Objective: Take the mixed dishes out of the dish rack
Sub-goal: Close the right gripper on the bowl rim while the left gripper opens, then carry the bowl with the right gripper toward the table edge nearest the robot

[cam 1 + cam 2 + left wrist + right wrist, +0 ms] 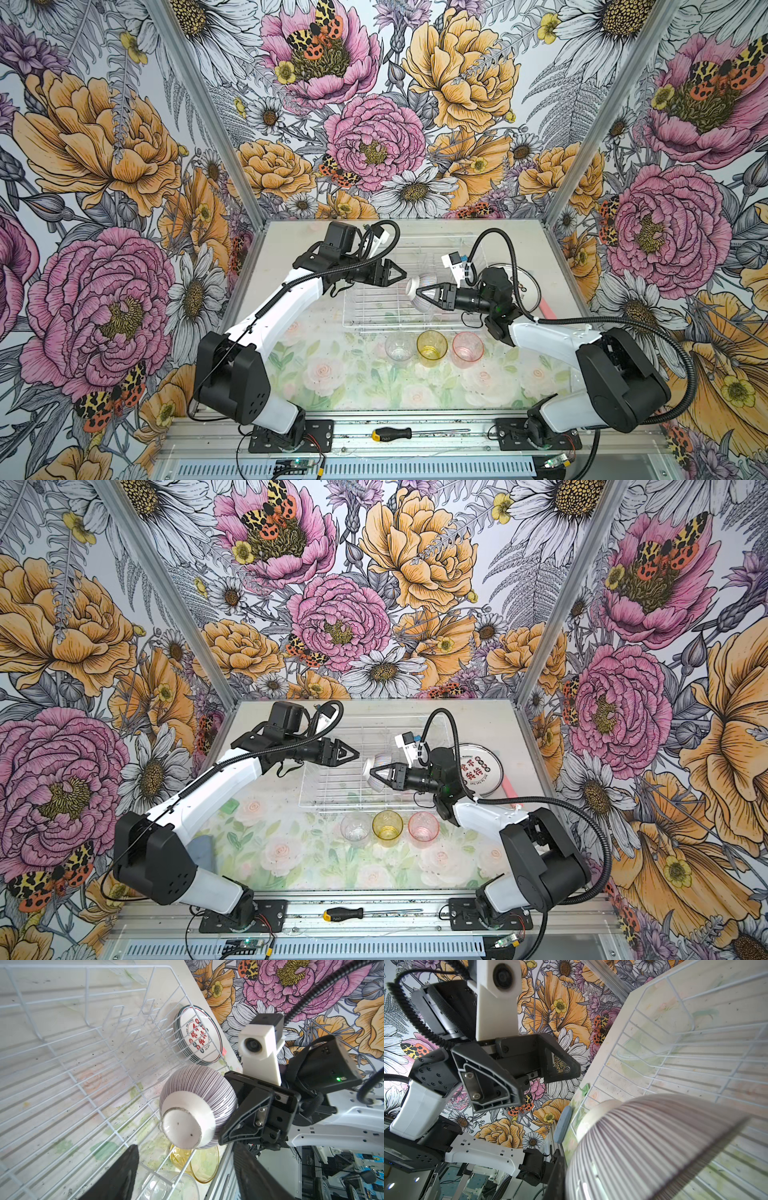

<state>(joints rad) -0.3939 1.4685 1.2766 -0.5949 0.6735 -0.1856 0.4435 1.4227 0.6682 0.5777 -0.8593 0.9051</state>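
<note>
The bowl (197,1105) is purplish-grey striped (white base).

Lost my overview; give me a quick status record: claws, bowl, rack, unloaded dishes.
right claw: shut on ribbed bowl, held over dish rack
left claw: open, empty, near bowl's base
dish rack: no dishes visible inside
on table, in front of rack: clear tumbler, amber tumbler, pink tumbler, upright
plates: stacked on table beside rack's right end
</note>
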